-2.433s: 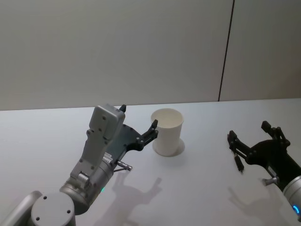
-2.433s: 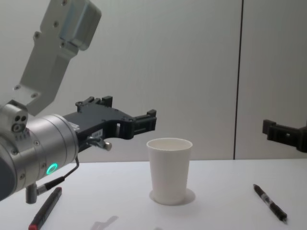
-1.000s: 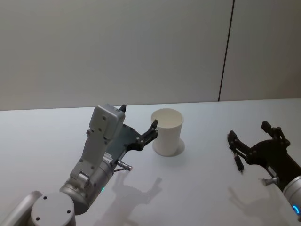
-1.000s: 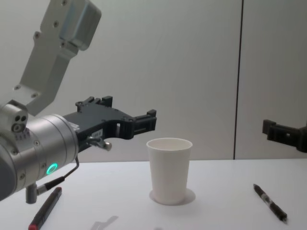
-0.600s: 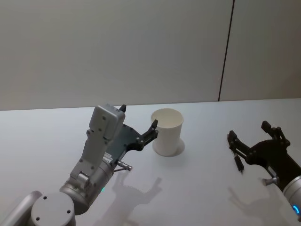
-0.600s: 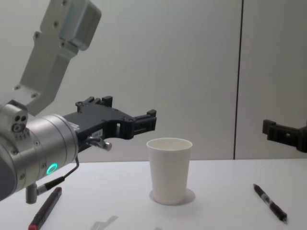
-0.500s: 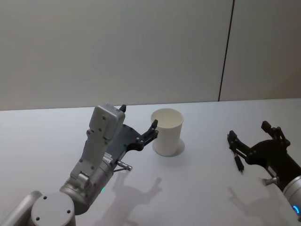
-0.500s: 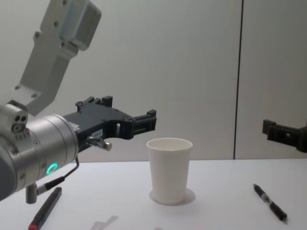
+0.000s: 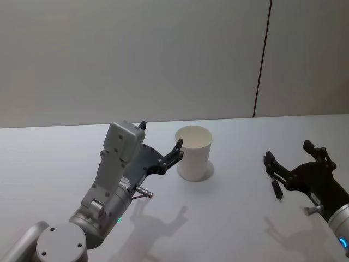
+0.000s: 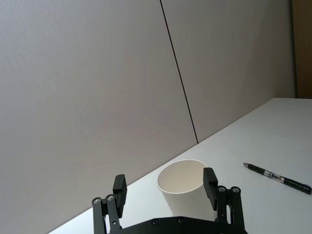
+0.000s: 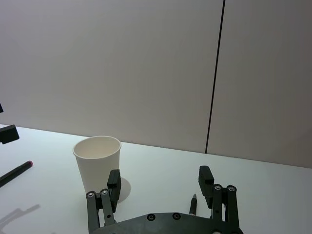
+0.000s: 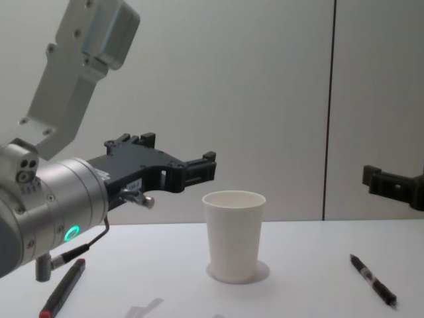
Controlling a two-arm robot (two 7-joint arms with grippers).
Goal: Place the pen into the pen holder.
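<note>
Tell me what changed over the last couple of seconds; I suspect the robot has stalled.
Nothing visibly changed. Both open grippers, left and right, hang where they were, the cup stands upright, and the black pen and the red-tipped pen lie untouched on the table.

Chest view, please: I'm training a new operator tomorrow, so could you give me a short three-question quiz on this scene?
1. True or false: the left pincer grips the pen holder.
2. How many pens lie on the table? A: one. B: two. C: three.
3. Fill in: the black pen lies on the robot's ___ side of the pen holder.

Key:
1. False. The left pincer hangs open beside the upright holder and holds nothing. The right pincer is open too, above the black pen.
2. B: the black pen and a red-tipped pen.
3. Right.
</note>
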